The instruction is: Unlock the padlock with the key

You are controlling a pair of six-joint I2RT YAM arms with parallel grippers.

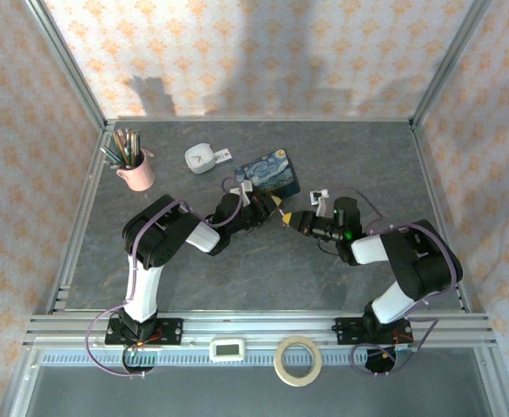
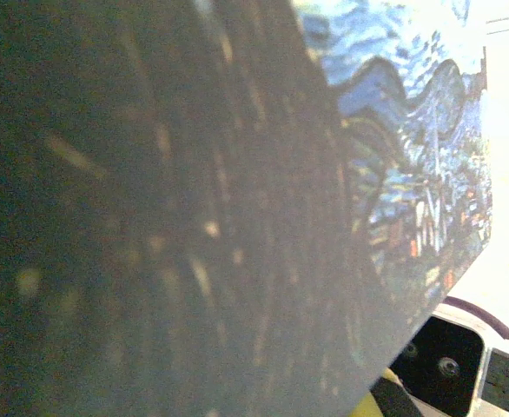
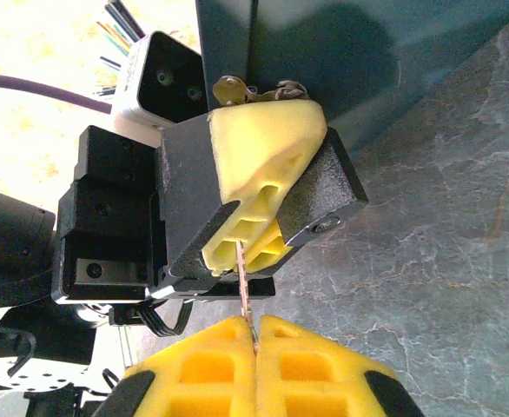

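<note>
A grey marbled tabletop [image 1: 263, 278] lay beneath the right claw [image 1: 287, 219], and beyond it peach floral walls [image 1: 263, 52] stood in aluminium framing [image 1: 70, 65], shadows [image 1: 150, 91] falling across them.

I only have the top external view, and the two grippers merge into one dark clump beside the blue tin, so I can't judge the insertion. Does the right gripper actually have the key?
Observer: Yes. The right gripper is shut on the key, a thin blade standing straight out from its jaws.
Operator: Where does the tip go?
Observer: Into the left gripper, between its shut jaws; the tip itself is hidden there.
Operator: And the padlock?
Observer: Small metal parts poke out of the left gripper's far side, apparently the padlock. Its body is hidden, close in front of the blue tin.
</note>
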